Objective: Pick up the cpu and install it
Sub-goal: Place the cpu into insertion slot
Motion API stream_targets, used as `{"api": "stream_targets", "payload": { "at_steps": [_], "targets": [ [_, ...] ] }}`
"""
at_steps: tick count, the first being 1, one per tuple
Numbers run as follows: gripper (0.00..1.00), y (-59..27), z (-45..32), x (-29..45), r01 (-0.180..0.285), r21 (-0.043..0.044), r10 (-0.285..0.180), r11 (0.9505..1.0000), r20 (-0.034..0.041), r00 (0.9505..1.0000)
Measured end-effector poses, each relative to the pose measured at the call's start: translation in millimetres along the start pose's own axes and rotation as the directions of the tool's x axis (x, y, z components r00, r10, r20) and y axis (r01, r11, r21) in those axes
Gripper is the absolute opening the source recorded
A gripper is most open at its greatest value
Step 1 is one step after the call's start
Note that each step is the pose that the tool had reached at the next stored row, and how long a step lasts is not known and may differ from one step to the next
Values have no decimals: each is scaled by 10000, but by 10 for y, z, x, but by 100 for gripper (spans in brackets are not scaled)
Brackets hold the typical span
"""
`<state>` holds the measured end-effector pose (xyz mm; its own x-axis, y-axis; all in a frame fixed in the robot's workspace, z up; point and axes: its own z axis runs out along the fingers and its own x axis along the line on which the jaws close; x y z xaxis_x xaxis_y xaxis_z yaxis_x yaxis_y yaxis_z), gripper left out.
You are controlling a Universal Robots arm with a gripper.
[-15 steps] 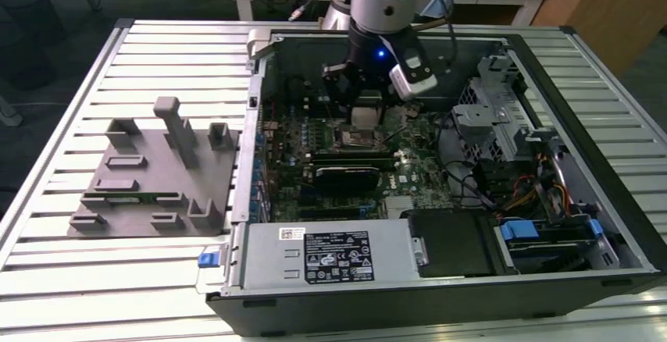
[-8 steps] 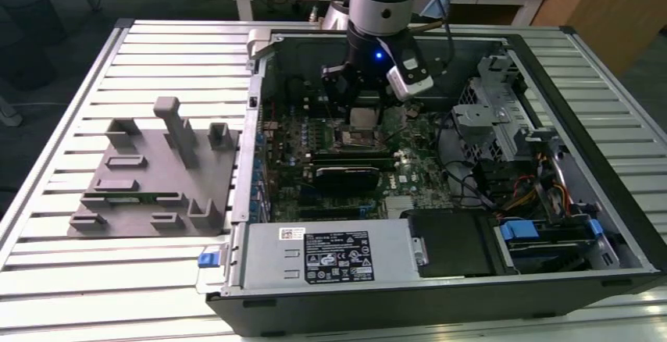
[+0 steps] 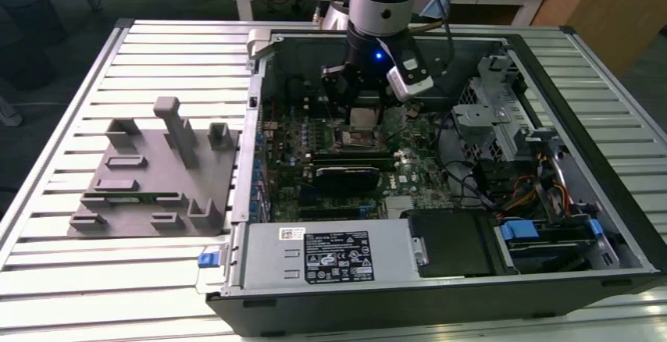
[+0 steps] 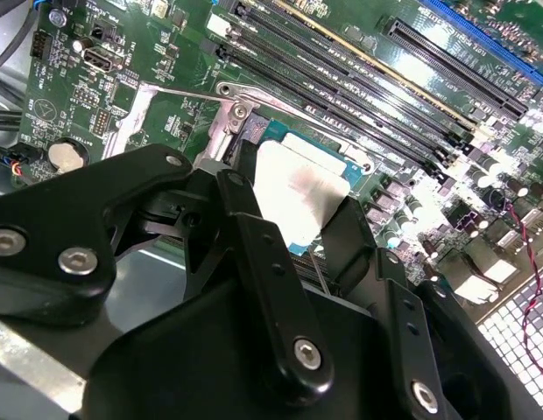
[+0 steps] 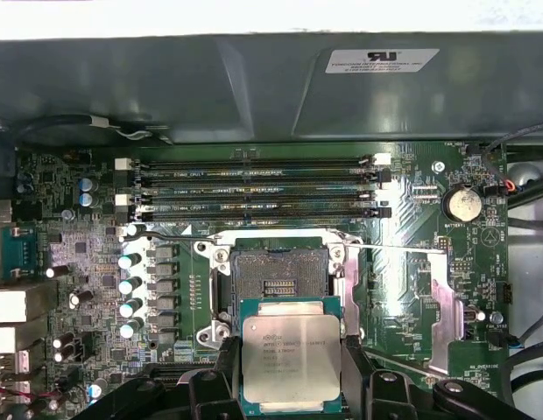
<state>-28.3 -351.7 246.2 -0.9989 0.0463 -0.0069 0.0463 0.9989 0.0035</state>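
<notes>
The cpu (image 5: pixel 287 359), a small square chip with a pale silver lid, is held level between my gripper's (image 5: pixel 289 374) black fingers (image 5: pixel 226 372), which are shut on its two opposite edges. It hangs just above the motherboard, beside the open socket (image 5: pixel 278 276), whose metal load plate (image 5: pixel 440 308) is swung aside. In the second wrist view the cpu (image 4: pixel 298 194) sits over the socket's frame, clamped by my gripper (image 4: pixel 299 229). In the exterior view my gripper (image 3: pixel 362 115) reaches down into the open computer case (image 3: pixel 253 123), over the board's middle.
Memory slots (image 5: pixel 254 185) run along the board beyond the socket. Capacitors (image 5: pixel 130 284) stand beside it. Inside the case are a power supply (image 3: pixel 325 254), a drive cage (image 3: pixel 501 92) and cables (image 3: pixel 526 190). A grey tray (image 3: pixel 140 194) lies on the slatted table at the exterior view's left.
</notes>
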Motion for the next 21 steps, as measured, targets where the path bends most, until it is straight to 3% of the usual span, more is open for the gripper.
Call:
{"api": "stream_targets", "payload": {
  "at_steps": [7,12,17,21],
  "targets": [
    [55,0,1,-4,-47,-8,47,10000,-8,10000],
    [55,0,1,-5,-766,65,766,9970,1,9971],
    [55,0,3,-5,-1588,109,1588,9873,12,9873],
    [55,0,4,-5,-2242,138,2242,9744,21,9745]
  ]
}}
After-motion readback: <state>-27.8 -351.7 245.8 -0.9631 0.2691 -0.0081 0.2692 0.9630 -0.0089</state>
